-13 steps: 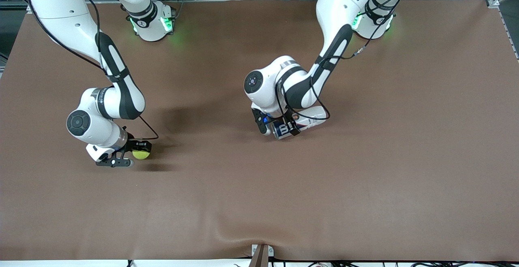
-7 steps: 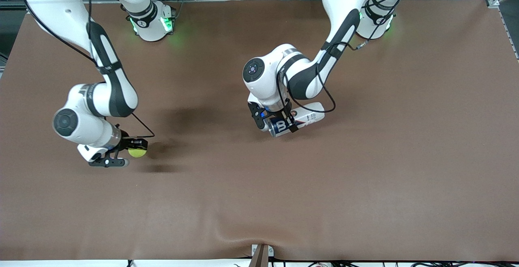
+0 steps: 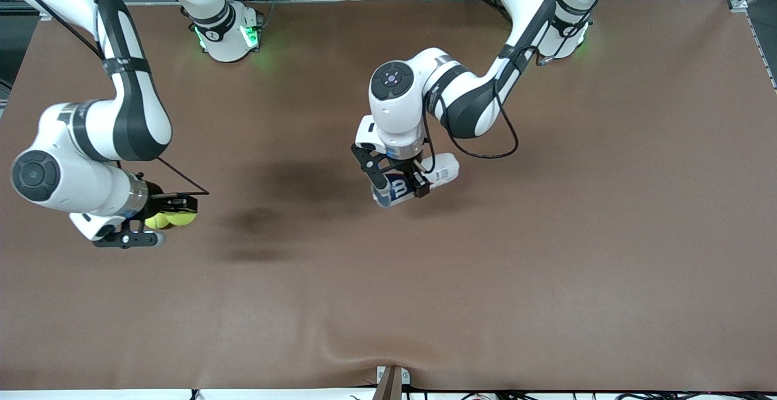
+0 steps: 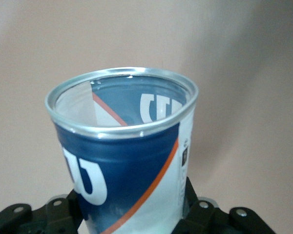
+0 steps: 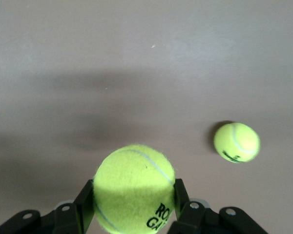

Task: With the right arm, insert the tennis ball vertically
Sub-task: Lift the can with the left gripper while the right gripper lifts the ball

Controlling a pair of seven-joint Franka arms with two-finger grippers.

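My right gripper (image 3: 155,222) is shut on a yellow-green tennis ball (image 3: 158,222), held above the table near the right arm's end. In the right wrist view the ball (image 5: 134,187) sits between the black fingers (image 5: 84,200). My left gripper (image 3: 397,184) is shut on a blue and white can (image 3: 400,190) with an orange stripe, held tilted over the middle of the table. In the left wrist view the can (image 4: 132,161) shows its open mouth with a silver rim (image 4: 119,130), and it looks empty inside.
A second tennis ball (image 5: 237,142) lies on the brown table cover (image 3: 485,278). In the front view it (image 3: 184,218) shows just beside the held ball, partly under the right gripper. A metal bracket (image 3: 391,382) sits at the table's nearest edge.
My right gripper has risen with the ball, uncovering a second ball. My left gripper has lifted and turned the can.
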